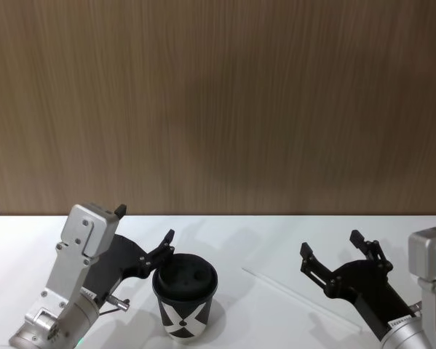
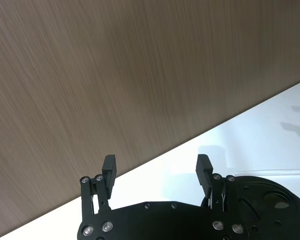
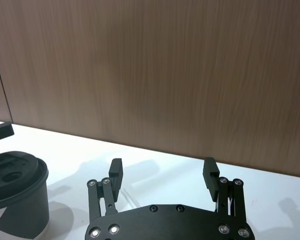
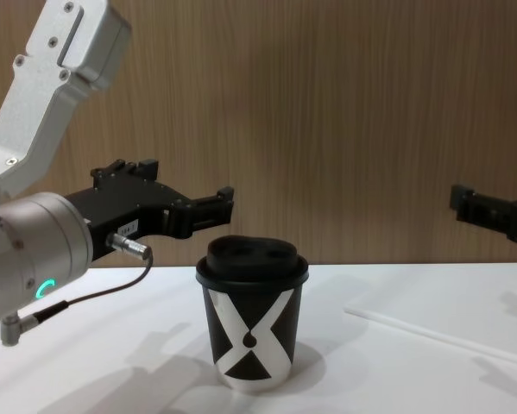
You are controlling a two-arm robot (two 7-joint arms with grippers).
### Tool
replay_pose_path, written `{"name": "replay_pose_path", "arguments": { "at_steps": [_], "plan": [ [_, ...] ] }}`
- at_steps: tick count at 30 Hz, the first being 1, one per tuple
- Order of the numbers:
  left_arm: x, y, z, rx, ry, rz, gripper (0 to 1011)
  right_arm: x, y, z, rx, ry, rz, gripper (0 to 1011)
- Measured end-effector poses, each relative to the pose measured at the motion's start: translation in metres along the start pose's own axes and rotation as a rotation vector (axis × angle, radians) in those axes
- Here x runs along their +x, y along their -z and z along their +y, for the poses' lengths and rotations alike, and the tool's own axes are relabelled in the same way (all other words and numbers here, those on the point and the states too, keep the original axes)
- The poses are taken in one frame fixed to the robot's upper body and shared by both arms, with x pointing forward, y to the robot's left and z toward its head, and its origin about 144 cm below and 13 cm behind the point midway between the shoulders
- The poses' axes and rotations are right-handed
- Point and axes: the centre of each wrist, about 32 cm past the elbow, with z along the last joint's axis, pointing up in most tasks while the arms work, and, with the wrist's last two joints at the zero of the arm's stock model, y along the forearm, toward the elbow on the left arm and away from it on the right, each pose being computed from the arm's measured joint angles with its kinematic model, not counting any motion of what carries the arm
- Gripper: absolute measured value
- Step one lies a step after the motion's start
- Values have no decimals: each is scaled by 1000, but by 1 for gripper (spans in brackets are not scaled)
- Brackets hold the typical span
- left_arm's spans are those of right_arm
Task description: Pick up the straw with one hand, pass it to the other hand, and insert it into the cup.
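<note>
Left tool (image 1: 145, 223) and right tool (image 1: 332, 245) gape apart; straw (image 1: 290, 292) lies flat between cup (image 1: 185, 294) and the latter.

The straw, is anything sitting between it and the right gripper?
Nothing visible does. The long thin white straw lies on the white table, apart from the black paper cup with the white X. The right gripper hangs above it, jaws open, only air between.

Holds the left gripper (image 1: 145, 223) raised and pointing forward, jaws spread; holds the right gripper (image 1: 330, 243) likewise, jaws apart.
</note>
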Motion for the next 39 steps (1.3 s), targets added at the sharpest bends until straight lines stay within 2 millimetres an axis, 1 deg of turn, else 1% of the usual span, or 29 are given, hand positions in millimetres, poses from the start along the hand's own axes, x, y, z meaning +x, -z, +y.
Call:
{"name": "replay_pose_path", "arguments": {
  "at_steps": [10,18,25,31,39],
  "plan": [
    [0,0,0,0,0,0,1000,7,-9,6,-66,-62,-11,1001],
    [0,0,0,0,0,0,1000,24,-14,21,-127,-133,-48,1001],
    [0,0,0,0,0,0,1000,38,-17,31,-165,-156,-80,1001],
    [0,0,0,0,0,0,1000,50,-18,35,-198,-151,-107,1001],
    [0,0,0,0,0,0,1000,65,-17,35,-242,-156,-123,1001]
  ]
}}
